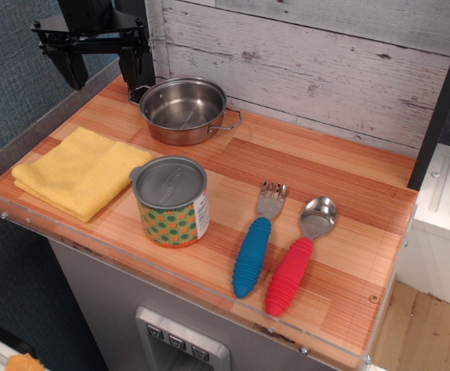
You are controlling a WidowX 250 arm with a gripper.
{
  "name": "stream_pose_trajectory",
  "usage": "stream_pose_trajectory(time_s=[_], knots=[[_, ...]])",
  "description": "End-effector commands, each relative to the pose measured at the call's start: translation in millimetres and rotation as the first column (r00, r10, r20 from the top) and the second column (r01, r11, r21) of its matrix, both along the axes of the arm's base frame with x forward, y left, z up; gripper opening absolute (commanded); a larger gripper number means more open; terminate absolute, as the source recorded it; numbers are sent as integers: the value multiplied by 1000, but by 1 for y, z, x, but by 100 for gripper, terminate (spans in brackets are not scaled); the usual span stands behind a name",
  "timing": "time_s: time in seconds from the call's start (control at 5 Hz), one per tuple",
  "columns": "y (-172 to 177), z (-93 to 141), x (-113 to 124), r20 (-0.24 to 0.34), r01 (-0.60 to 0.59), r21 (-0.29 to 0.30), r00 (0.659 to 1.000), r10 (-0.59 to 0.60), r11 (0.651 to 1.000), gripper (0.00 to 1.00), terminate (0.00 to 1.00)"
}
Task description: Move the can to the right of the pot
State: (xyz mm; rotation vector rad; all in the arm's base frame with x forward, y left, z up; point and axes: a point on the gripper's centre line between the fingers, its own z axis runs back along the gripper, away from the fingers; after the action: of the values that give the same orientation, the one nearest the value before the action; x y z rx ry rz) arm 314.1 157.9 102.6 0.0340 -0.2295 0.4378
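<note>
The can (172, 202) stands upright near the front middle of the wooden counter, with a grey lid and a green-and-orange dotted label. The shiny steel pot (183, 110) sits behind it near the back wall, empty, with a wire handle on its right. My gripper (101, 68) hangs at the back left, above the counter's corner and left of the pot. Its two black fingers are spread apart and hold nothing.
A folded yellow cloth (80, 171) lies left of the can. A blue-handled fork (257, 241) and a red-handled spoon (298, 256) lie to the can's right. A clear rim (209, 290) edges the counter. A white plank wall (310, 62) backs it.
</note>
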Motion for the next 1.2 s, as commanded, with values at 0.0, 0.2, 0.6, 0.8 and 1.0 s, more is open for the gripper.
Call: stream_pose_trajectory(time_s=[0.0, 0.2, 0.6, 0.8, 1.0], knots=[[0, 0, 0, 0, 0, 0, 1000, 0, 1000, 100, 0], [-21, 2, -10, -66, 134, 8, 989, -133, 991, 100, 0], [-53, 1, -45, -152, 291, 23, 947, -284, 957, 100, 0], [-75, -5, -68, -207, 368, -1, 910, -360, 930, 100, 0], [-91, -16, -82, -289, 464, -34, 843, -453, 885, 100, 0]])
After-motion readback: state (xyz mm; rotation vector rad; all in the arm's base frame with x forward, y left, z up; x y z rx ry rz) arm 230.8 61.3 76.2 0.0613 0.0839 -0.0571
